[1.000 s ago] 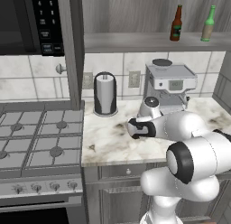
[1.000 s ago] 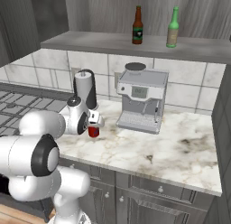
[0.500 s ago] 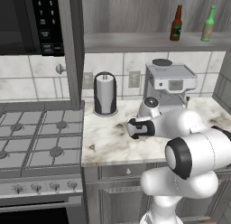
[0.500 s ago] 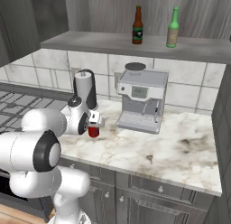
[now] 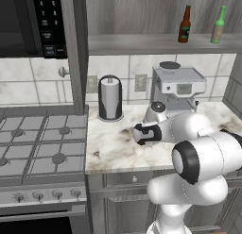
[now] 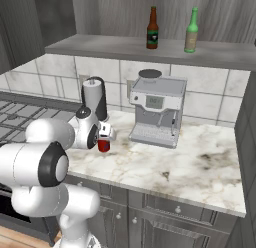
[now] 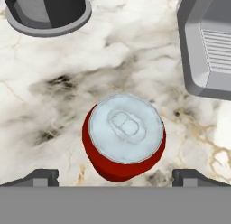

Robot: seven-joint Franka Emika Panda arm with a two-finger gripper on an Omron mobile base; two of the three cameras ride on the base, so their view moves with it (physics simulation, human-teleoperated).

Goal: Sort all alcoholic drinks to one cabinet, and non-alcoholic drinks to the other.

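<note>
Marble desk [image 6: 200,167] against a tiled wall, with a coffee machine [image 6: 156,111] and paper-towel holder [image 5: 110,98] along its back edge. Above, the brown bottle [image 6: 152,28] and green bottle [image 6: 190,24] stand on a cabinet shelf [image 6: 100,44]. My pincer [image 7: 115,175] hangs spread wide over the red soda can [image 7: 123,142], midway back on the left part of the desk, touching nothing.

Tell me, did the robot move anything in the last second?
No. Nothing visibly changed: the open gripper still hangs over the red can on the counter without holding it, and both bottles stay on the shelf.
</note>
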